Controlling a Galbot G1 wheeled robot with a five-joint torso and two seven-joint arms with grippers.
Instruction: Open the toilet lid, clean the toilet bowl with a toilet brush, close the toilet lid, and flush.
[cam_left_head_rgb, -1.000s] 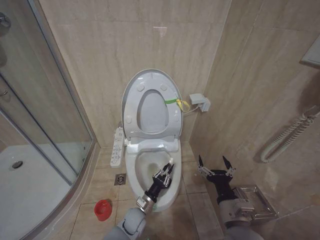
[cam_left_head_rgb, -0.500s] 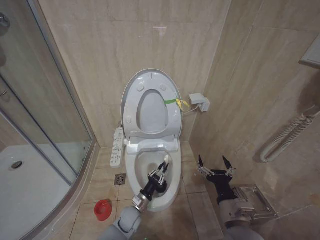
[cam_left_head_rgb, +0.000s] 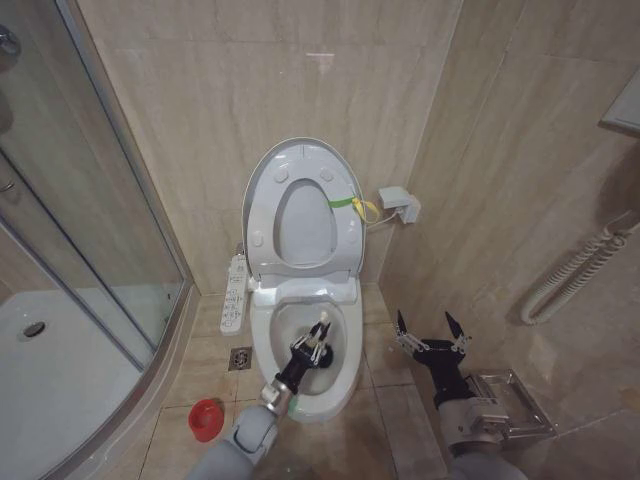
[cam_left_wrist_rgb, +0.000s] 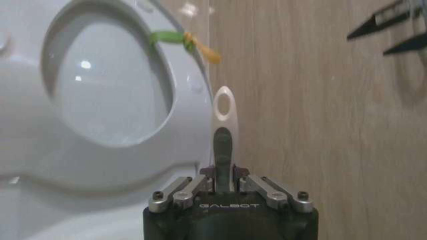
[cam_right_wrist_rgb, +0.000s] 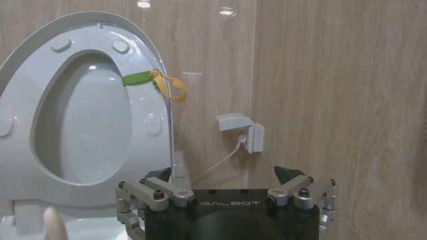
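toilet lid (cam_left_head_rgb: 303, 205): smooth glossy white plastic, catches the light | toilet bowl (cam_left_head_rgb: 345, 330): shiny glazed ceramic | toilet brush (cam_left_wrist_rgb: 223, 106) handle: smooth white plastic | left gripper (cam_left_wrist_rgb: 223, 150): matt black body, bare metal knuckles | wall tiles (cam_left_head_rgb: 200, 100): polished beige stone look | shower screen (cam_left_head_rgb: 70, 200): clear glass

Item: left gripper (cam_left_wrist_rgb: 223, 150), black body marked GALBOT, its jaws closed on the toilet brush (cam_left_wrist_rgb: 223, 107). We log the slim white handle standing up between the jaws, with 1 oval hole near its tip. Item: toilet lid (cam_left_wrist_rgb: 180, 85), raised, white, beside the handle, with a ring-shaped seat (cam_left_wrist_rgb: 47, 130) against it. Item: 1 green-yellow band (cam_left_wrist_rgb: 183, 40) tied at the lid's edge. Item: beige tiled wall (cam_left_wrist_rgb: 320, 110). Item: 2 dark pointed fingers (cam_left_wrist_rgb: 383, 22) of the other gripper, apart, at a corner.
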